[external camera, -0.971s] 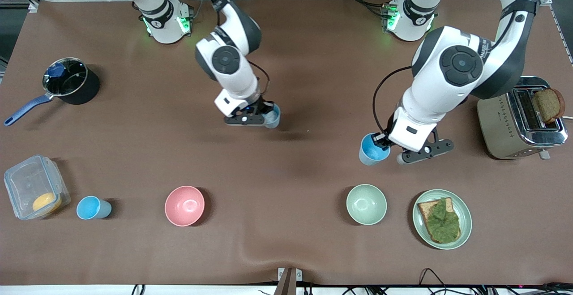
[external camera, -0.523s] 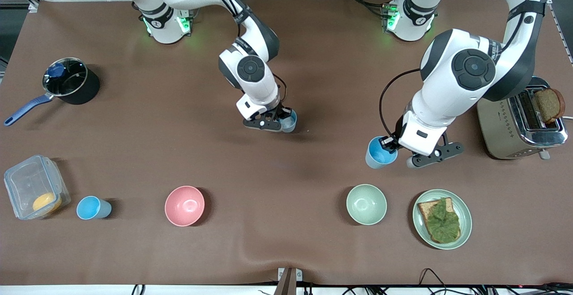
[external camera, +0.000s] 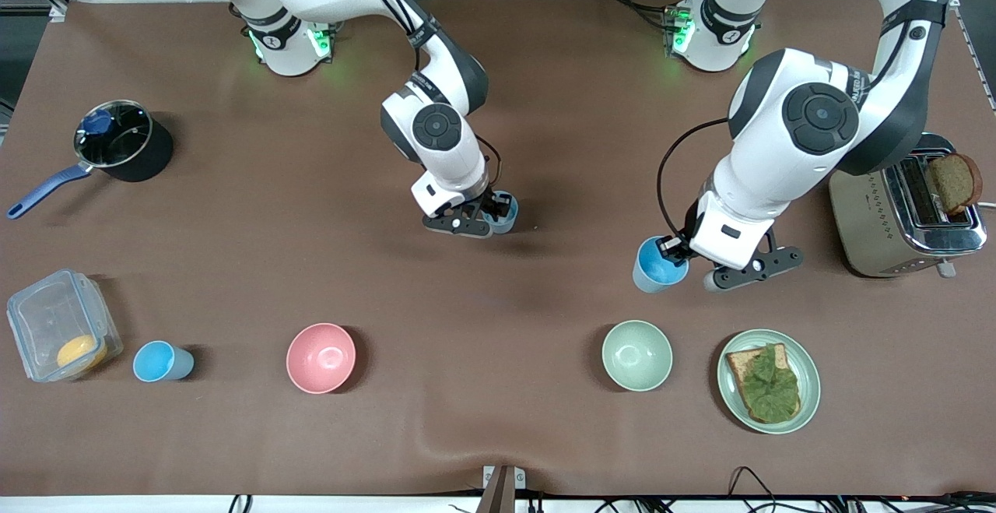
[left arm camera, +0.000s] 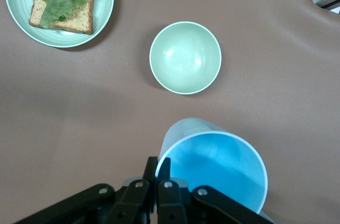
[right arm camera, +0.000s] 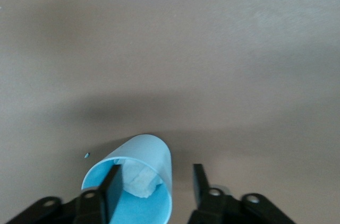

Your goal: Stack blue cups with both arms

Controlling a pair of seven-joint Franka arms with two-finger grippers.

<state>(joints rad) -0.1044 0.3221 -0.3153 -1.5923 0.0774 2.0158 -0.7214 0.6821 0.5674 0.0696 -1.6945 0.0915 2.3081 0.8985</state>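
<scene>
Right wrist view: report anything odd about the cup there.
The cup at the open right gripper has a crumpled white patch inside, which I cannot identify. One finger sits inside the rim, the other stands clear outside. The left gripper pinches the rim of another cup, which looks clean inside.

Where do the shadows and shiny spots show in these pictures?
Front view: soft shadows lie on the table beside the pink bowl and pale green bowl; the toaster glints. Left wrist view: highlights gleam inside the green bowl. Right wrist view: a broad dark shadow lies above the blue cup.
</scene>
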